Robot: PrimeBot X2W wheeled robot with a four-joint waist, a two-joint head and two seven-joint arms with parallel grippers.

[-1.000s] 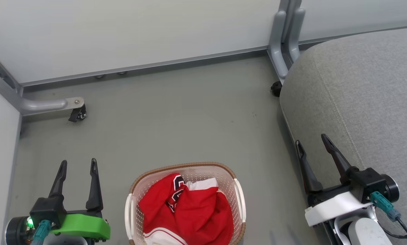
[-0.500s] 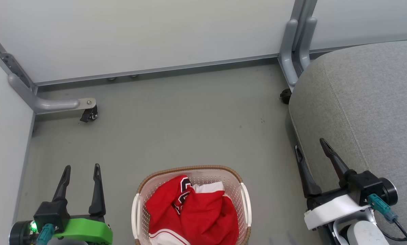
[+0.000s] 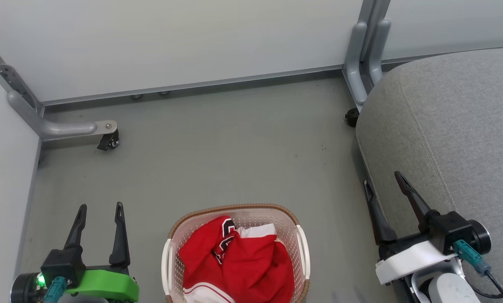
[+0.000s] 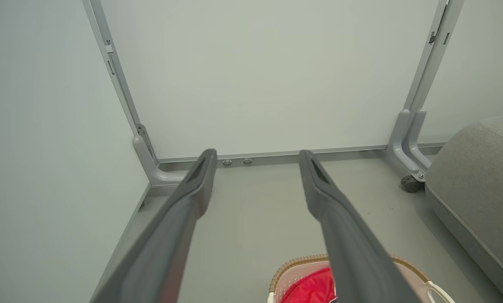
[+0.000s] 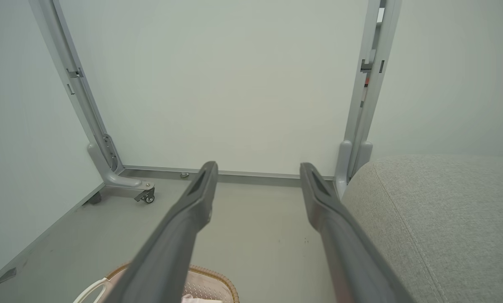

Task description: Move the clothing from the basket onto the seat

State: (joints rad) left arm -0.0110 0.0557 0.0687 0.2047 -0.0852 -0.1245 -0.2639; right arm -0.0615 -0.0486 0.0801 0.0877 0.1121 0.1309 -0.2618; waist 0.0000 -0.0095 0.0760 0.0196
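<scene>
Left jaws: spread wide, with nothing held between them; the left gripper (image 3: 100,205) is seen at the lower left of the head view, fingers pointed toward the far wall
Right jaws: likewise spread wide and empty; the right gripper (image 3: 382,178) is seen at the lower right, its fingers lined up against the near edge of the seat (image 3: 453,126)
Clothing: the red clothing (image 3: 243,265) is bunched inside the basket (image 3: 234,207), with black-and-white lettering and a white panel shown on top and white striped trim at the near end; it is kept apart from both grippers
Basket: set on the floor (image 3: 234,147) between the two grippers, its near end cut off by the bottom edge of the head view
Seat: placed to the robot's right of the basket, with a strip of floor left between them; a stitched seam is seen running along its light-grey top
Surround: pale wall panels (image 3: 171,42) are joined by a grey metal post (image 3: 367,50); a caster foot (image 3: 108,142) is set at the far left
</scene>
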